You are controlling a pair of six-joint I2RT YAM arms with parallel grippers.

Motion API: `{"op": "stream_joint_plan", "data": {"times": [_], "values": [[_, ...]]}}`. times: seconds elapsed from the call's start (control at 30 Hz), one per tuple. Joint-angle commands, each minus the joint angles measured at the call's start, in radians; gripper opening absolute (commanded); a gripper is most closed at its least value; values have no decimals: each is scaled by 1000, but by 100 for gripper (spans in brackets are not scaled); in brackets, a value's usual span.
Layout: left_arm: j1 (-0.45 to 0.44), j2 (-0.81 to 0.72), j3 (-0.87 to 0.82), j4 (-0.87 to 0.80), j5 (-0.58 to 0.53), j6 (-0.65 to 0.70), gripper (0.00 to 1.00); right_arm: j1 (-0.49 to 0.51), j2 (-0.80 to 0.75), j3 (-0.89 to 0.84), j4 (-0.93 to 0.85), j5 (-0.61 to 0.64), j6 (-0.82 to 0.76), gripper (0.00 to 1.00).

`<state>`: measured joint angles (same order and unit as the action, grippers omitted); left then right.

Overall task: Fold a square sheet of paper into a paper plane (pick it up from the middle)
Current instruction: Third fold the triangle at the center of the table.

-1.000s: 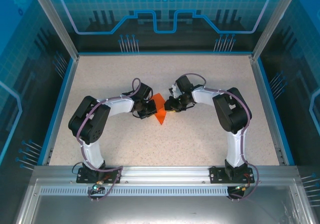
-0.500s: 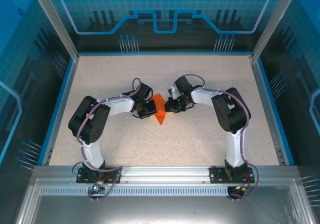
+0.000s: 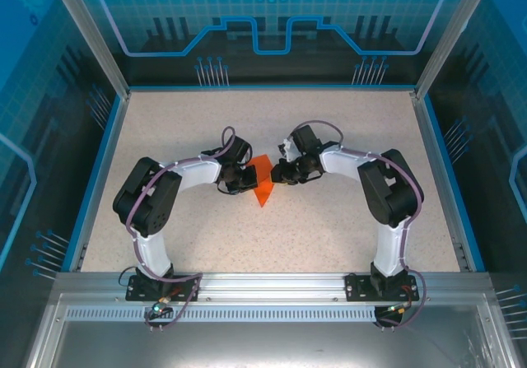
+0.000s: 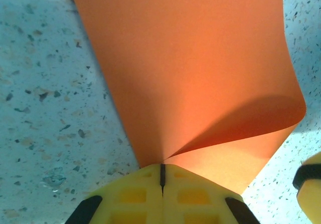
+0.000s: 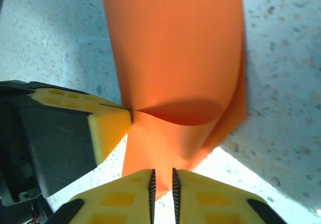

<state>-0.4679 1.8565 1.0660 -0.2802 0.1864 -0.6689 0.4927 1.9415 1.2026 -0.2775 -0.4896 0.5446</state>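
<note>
orange paper sheet [image 3: 262, 185] x1, curled; 1 end effector pinches it: left end effector [image 4: 161, 168].

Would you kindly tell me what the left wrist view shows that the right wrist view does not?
Left wrist: the left claw shut in a tight seam on the square sheet of paper, whose right side curls into a loop. Right wrist: the right claw, fingers a slit apart with the paper's edge beneath. Both: the orange paper and the speckled table.
</note>
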Motion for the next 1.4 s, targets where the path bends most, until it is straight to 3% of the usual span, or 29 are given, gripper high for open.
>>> {"op": "stream_joint_plan", "data": {"times": [0.0,0.33,0.73,1.1,1.37], "values": [[-5,30,24,-48,-18,37,0,28,27,37,-32,-47,-46,16],[-6,35,21,-56,-24,31,0,44,123,83,-41,-87,-60,13],[-6,-21,52,-64,-17,22,0,62,158,72,-81,-12,-50,13],[-19,-210,-114,90,65,-118,3,124,91,-46,-13,94,201,13],[-84,-231,-193,112,69,-213,0,147,63,-88,59,86,315,13]]}}
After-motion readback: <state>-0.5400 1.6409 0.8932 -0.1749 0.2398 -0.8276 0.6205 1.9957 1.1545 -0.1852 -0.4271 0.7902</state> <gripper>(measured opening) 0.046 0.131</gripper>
